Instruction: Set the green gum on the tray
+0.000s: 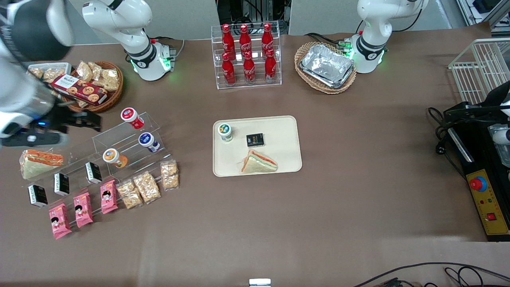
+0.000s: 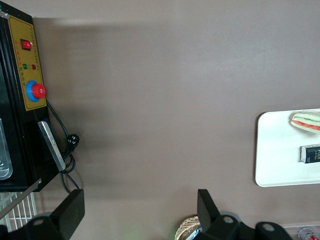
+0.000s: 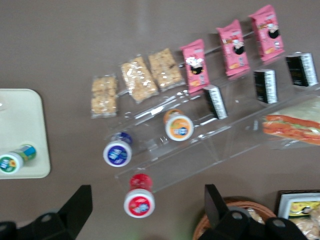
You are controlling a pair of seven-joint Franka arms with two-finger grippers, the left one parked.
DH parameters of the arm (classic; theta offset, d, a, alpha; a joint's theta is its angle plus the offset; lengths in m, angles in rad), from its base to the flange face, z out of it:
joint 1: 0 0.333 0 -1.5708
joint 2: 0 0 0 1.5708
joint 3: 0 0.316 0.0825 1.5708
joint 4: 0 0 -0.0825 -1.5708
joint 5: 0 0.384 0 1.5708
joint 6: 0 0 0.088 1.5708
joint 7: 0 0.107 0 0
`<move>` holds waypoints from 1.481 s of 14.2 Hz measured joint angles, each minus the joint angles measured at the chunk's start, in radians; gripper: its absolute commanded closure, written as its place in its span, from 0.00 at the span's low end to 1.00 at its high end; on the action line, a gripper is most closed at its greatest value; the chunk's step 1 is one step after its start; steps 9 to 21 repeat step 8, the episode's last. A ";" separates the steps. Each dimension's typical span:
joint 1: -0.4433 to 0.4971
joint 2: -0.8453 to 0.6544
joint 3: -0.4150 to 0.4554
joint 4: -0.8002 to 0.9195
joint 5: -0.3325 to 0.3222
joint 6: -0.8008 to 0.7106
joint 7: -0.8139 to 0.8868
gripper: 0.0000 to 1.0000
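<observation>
your green gum point(image 1: 225, 132) stands upright on the tray point(image 1: 283, 131), in the corner toward the working arm's end and farther from the front camera. its white cap with the green-and-yellow label faces up. in the right wrist view the green gum point(image 3: 16, 158) shows tilted by perspective, just inside the rim of the tray point(image 3: 22, 120).

on the same tray you will find a small black packet point(image 1: 255, 140) beside the gum, and a wrapped sandwich point(image 1: 258, 162) nearer to the front camera. neither touches the gum.

the gripper point(image 1: 85, 120) is well apart from the tray, raised above the working arm's end of the table, between the wicker basket of snacks point(image 1: 92, 85) and the clear acrylic rack point(image 1: 127, 143). its fingers point(image 3: 77, 207) are spread wide and hold nothing.

on the rack you can see a red bottle point(image 1: 132, 118), a blue bottle point(image 1: 149, 142) and an orange bottle point(image 1: 114, 158), all standing upright. pink snack packs point(image 1: 83, 209) and clear cracker bags point(image 1: 146, 185) lie at the rack's edge nearest the front camera.

a stand of red cola bottles point(image 1: 247, 54) and a basket with foil trays point(image 1: 326, 65) sit farther from the front camera than the tray.
</observation>
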 measured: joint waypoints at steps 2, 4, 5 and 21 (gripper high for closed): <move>0.000 -0.010 -0.075 0.011 0.019 -0.002 -0.061 0.00; 0.000 -0.015 -0.126 0.030 0.047 -0.011 -0.090 0.00; 0.000 -0.015 -0.138 0.036 0.051 -0.014 -0.095 0.00; 0.000 -0.016 -0.153 0.043 0.053 -0.022 -0.096 0.00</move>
